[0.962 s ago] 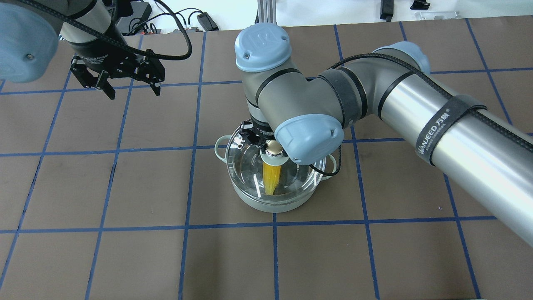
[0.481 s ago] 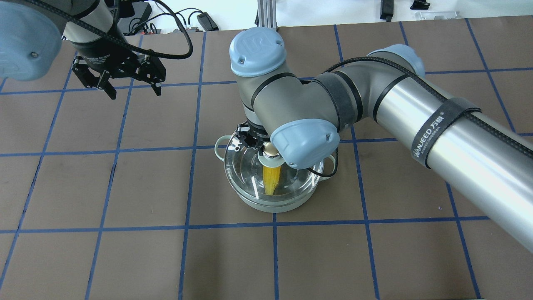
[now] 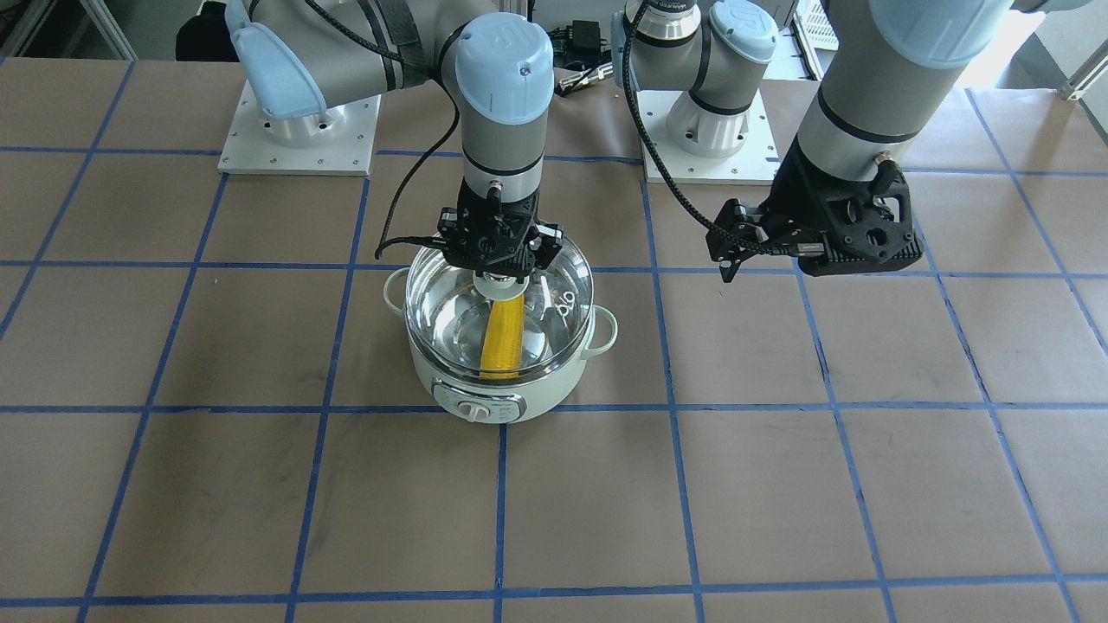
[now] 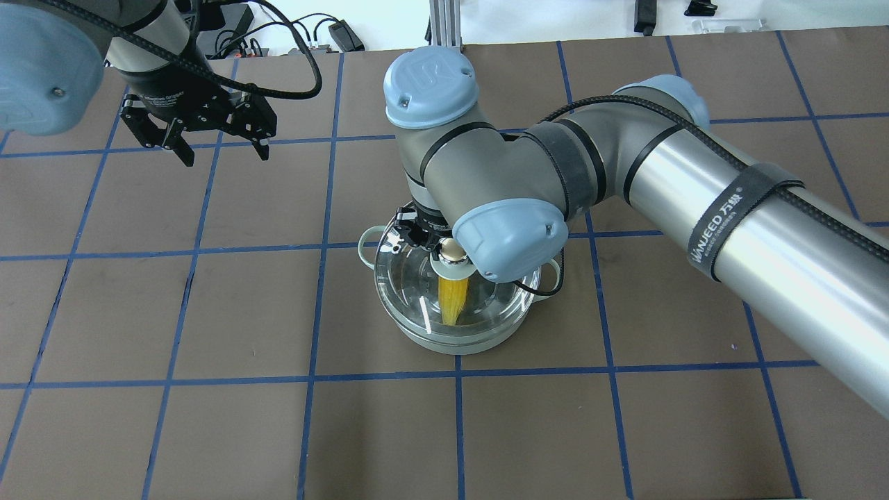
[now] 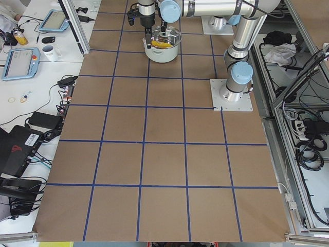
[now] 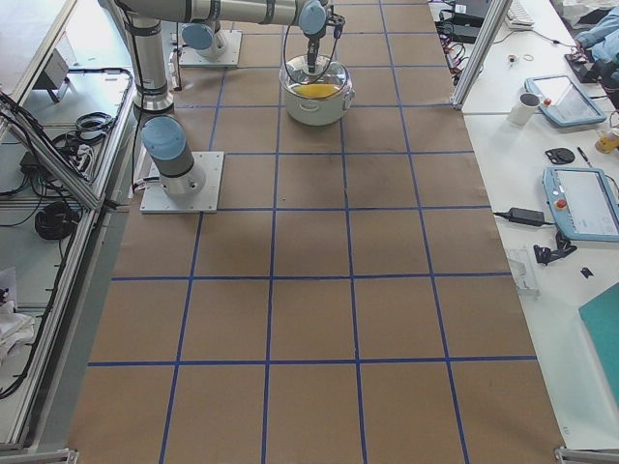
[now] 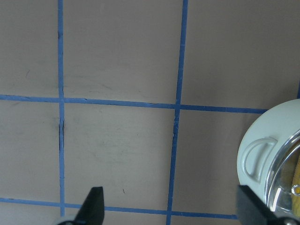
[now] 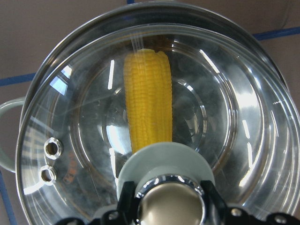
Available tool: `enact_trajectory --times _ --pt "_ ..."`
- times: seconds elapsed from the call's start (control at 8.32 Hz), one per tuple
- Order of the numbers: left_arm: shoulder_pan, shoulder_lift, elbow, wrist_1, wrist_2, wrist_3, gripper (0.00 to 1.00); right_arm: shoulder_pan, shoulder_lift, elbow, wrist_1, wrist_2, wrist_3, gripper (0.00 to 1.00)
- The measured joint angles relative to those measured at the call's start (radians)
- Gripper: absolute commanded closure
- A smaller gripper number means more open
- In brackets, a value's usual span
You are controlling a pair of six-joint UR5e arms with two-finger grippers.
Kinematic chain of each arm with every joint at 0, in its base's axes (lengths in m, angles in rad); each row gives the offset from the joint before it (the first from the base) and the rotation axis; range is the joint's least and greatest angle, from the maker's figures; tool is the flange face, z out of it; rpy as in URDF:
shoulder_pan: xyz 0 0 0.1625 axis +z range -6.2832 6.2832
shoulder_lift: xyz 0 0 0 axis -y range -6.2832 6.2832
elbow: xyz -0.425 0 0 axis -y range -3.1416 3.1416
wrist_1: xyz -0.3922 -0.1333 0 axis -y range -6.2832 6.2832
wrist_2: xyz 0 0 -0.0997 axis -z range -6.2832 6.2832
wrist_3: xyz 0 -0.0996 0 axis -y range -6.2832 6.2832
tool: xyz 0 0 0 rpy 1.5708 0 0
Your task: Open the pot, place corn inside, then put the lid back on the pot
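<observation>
The mint-green pot [image 3: 554,381] stands mid-table, dial panel facing away from the robot. It also shows in the overhead view [image 4: 417,342]. The yellow corn [image 3: 502,337] lies inside it, seen through the glass [image 8: 147,103]. The clear glass lid [image 3: 563,294] covers the pot's opening, a little off-centre against the steel rim [image 8: 225,28]. I cannot tell if it rests fully on the rim. My right gripper [image 3: 500,275] is shut on the lid's gold knob [image 8: 171,201]. My left gripper [image 4: 222,154] is open and empty, hovering over bare table to the pot's left.
Brown table paper with a blue tape grid [image 4: 319,312] surrounds the pot. The pot's side handle [image 7: 258,154] shows at the right edge of the left wrist view. Cables and a power brick [image 4: 340,35] lie beyond the far table edge.
The right arm shifted slightly left with the lid over the pot; over the last half second it hardly moved. The left gripper stayed in place, open.
</observation>
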Motion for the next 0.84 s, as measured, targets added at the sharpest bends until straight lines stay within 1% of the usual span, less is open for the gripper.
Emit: enact_trajectory --times 0.48,0.84 --pt "0.0 0.0 -0.001 0.0 0.0 0.0 0.0 0.0 0.002 0.0 -0.001 0.0 -0.001 1.0" --pt "0.0 0.0 -0.002 0.0 0.001 0.0 0.0 -0.001 0.002 0.001 -0.012 -0.018 -0.001 1.0"
